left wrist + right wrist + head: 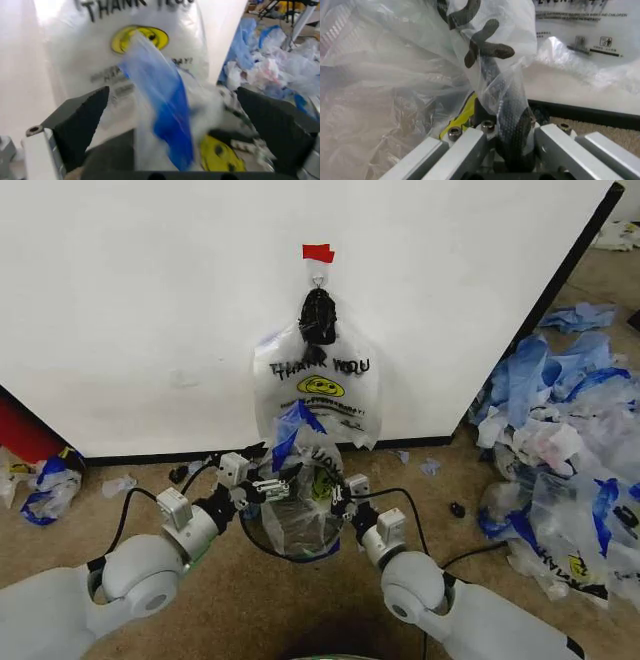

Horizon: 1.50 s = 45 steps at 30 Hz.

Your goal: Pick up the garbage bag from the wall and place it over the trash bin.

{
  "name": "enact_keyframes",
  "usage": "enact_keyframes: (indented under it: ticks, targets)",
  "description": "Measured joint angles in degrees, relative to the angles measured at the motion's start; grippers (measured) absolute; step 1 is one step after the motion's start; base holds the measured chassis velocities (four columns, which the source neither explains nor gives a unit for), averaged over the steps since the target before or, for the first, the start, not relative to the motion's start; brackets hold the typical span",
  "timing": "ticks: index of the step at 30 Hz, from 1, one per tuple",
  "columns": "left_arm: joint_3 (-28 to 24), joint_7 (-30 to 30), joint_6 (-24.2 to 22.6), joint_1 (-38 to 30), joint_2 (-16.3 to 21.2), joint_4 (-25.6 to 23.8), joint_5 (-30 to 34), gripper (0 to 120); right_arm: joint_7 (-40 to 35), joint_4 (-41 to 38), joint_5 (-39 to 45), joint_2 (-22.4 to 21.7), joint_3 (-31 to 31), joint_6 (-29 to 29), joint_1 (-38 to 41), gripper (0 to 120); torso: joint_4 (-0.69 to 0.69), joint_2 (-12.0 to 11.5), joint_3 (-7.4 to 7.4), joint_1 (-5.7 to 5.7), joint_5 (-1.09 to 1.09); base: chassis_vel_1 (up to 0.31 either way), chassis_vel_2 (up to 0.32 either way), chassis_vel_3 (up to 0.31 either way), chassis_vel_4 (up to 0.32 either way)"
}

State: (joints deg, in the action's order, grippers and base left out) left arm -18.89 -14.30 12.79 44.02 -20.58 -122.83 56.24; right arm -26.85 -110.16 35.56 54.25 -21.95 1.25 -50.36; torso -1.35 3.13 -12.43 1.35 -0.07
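Note:
A see-through garbage bag (318, 385) with "THANK YOU" lettering and a yellow smiley hangs from a hook (318, 278) under red tape (318, 252) on the white wall (150, 310). Below it stands the black wire trash bin (295, 535), with a second such bag (318, 462) and blue film (290, 435) draped at its rim. My left gripper (270, 488) is at the rim's left, open, with blue film (160, 97) hanging between its fingers (80, 123). At the rim's right, my right gripper (338, 500) is shut on bag plastic (420, 75) wrapped over black mesh (512, 127).
A large heap of blue and clear plastic bags (560, 440) covers the carpet on the right. More crumpled bags (40, 485) and a red object (25, 430) lie at the far left by the wall's black base strip (150, 455). Small scraps and cables lie near the bin.

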Motion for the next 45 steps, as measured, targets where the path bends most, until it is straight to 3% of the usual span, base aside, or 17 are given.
enact_keyframes:
  ticks: [7, 11, 23, 32, 39, 45]
  targets:
    - [1.3, -1.3, -0.7, 0.1, 0.4, -1.1, 5.5, 100, 0.2, -0.6, -0.2, -0.1, -0.1, -0.1, -0.5, 0, 0.01, 0.0, 0.00, 0.00, 0.00, 0.000, 0.000, 0.000, 0.000]
    - [-2.0, -4.9, -1.8, -2.1, -1.4, -2.9, 13.2, 100, 0.2, -0.8, -0.2, -0.3, 0.0, -0.2, -0.7, 0, 0.00, 0.0, 0.00, 0.00, -0.02, 0.000, 0.000, 0.000, 0.000]
    - [-8.6, -6.6, -1.8, -11.4, -3.4, 0.1, 16.9, 95, 0.1, -1.3, 0.2, -1.0, 1.2, -0.6, -2.6, 0, -0.01, 0.0, 0.00, 0.00, 0.01, 0.000, 0.000, 0.000, 0.000]
    - [-10.5, -6.1, -2.2, -12.1, -4.1, 0.2, 17.1, 64, 0.2, -1.7, 0.7, -2.0, 1.7, -1.1, -2.1, 0, 0.01, 0.0, 0.00, 0.00, 0.00, 0.000, 0.000, 0.000, 0.000]
    - [-13.7, -5.7, -2.4, -15.7, -4.8, 0.7, 17.8, 58, 0.2, -1.5, 0.9, -2.5, 2.0, -1.3, -2.1, 0, 0.00, 0.0, 0.00, 0.00, -0.01, 0.000, 0.000, 0.000, 0.000]
    - [-15.0, -5.1, -2.4, -17.6, -4.9, 0.8, 18.2, 35, 0.2, -1.5, 1.0, -2.8, 2.5, -1.5, -2.5, 0, 0.00, 0.0, 0.00, 0.00, 0.00, 0.000, 0.000, 0.000, 0.000]
